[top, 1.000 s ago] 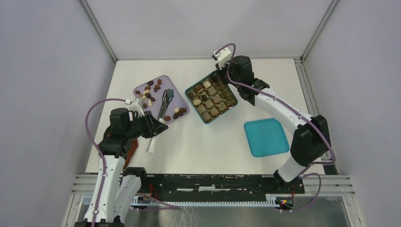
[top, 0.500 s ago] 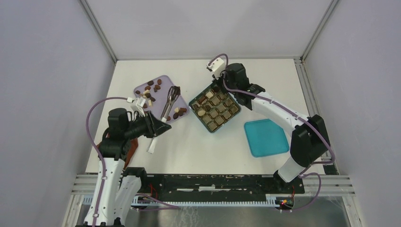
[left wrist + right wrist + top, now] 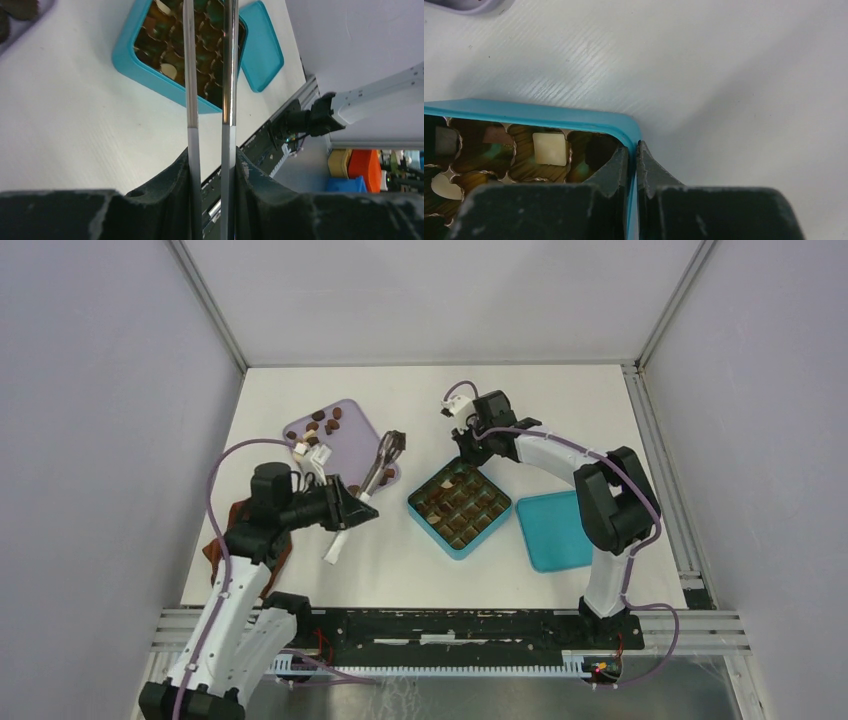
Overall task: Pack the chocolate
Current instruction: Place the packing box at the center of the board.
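Observation:
Small brown and cream chocolate pieces (image 3: pixel 322 422) lie on the lilac tray (image 3: pixel 350 412) at the left. More chocolate (image 3: pixel 549 148) fills cells of the teal box (image 3: pixel 437 533), which sits mid-table. My right gripper (image 3: pixel 460 455) is shut on the box's thin wall at its far corner (image 3: pixel 634 150). My left gripper (image 3: pixel 348 508) is shut on metal tongs (image 3: pixel 380 465), whose two arms (image 3: pixel 191 75) run forward between my fingers. The tongs' tips hang over the tray's right edge; whether they hold a piece is not visible.
The teal lid (image 3: pixel 555 530) lies flat right of the box, touching or nearly touching it. A reddish-brown cloth (image 3: pixel 232 530) sits by the left arm at the table's left edge. In the left wrist view the box rim (image 3: pixel 145 70) and lid (image 3: pixel 260 45) lie ahead.
The right gripper has lowered the teal box onto the table toward the near side, next to the lid, turning it. The left gripper with the tongs has shifted right.

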### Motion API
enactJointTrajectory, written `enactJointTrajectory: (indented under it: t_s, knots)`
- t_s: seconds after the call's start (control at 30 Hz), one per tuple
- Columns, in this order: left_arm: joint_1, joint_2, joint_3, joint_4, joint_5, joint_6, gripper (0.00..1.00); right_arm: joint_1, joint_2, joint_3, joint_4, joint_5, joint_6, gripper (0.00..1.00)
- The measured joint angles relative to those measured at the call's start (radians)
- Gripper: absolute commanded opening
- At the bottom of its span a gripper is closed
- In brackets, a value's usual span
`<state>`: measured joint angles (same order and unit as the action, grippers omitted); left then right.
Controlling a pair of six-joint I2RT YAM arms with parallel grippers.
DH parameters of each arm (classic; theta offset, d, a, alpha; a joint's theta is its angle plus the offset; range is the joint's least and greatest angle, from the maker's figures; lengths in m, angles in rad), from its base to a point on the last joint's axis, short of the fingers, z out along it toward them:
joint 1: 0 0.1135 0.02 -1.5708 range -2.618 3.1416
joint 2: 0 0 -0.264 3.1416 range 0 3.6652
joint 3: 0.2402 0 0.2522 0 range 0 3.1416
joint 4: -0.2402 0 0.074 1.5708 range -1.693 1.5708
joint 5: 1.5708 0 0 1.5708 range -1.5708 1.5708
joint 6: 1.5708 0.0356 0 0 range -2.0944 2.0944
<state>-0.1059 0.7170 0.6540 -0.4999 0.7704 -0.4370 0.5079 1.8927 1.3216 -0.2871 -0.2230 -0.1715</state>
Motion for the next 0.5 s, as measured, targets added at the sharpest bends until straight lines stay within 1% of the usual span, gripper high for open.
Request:
enactJointTrajectory:
  t_s: [0.2,0.37,0.43,0.47,0.5]
  knots:
    - [-0.269,0.081,-0.001,0.041,-0.148,-0.021,0.02,-0.018,0.026,0.012,0.001,-0.048,0.018,0.09]
    - [-0.420,0.186,0.010,0.033,-0.280,-0.039,0.02,-0.031,0.037,0.018,0.000,-0.081,0.024,0.16]
    - [-0.478,0.238,0.030,0.017,-0.335,-0.043,0.02,-0.041,0.038,0.018,-0.001,-0.097,0.029,0.23]
    - [-0.509,0.266,0.044,0.009,-0.365,-0.044,0.02,-0.047,0.038,0.018,0.000,-0.104,0.034,0.24]
    - [-0.527,0.283,0.054,0.004,-0.383,-0.045,0.02,-0.053,0.038,0.019,0.000,-0.113,0.036,0.28]
